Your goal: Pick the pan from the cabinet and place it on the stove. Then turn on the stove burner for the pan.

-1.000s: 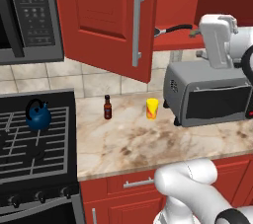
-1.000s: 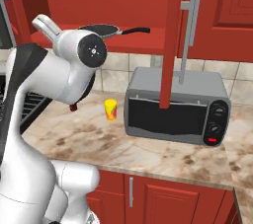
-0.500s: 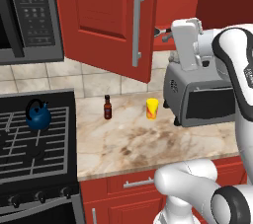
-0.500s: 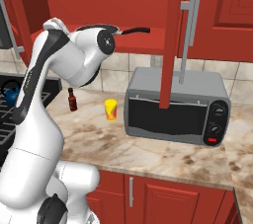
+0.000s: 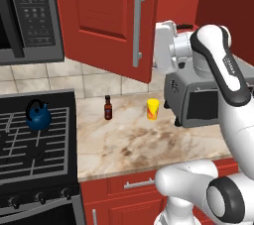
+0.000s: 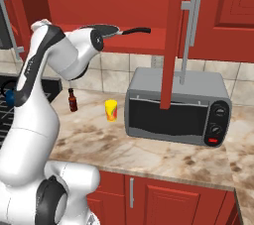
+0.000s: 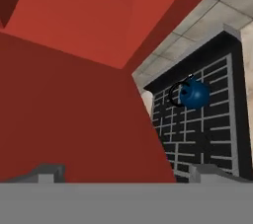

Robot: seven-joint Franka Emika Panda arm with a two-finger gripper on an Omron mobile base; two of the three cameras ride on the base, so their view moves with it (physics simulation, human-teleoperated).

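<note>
Right base view: pan (image 6: 105, 30) on red shelf of open cabinet (image 6: 149, 40), handle (image 6: 135, 31) pointing right, above toaster oven (image 6: 177, 106). Arm raised at shelf height beside pan. Hand view: fingers (image 7: 126, 173) spread wide, holding nothing, facing cabinet door (image 7: 74, 119); stove (image 7: 197, 124) and blue kettle (image 7: 193, 93) beyond. Left base view: stove (image 5: 34, 144) left of table (image 5: 129, 140); bottle (image 5: 107, 108), yellow cup (image 5: 153, 109) on table. Step judged: reach for pan, not yet gripped. Next: turn hand toward pan, close on handle or rim.
</note>
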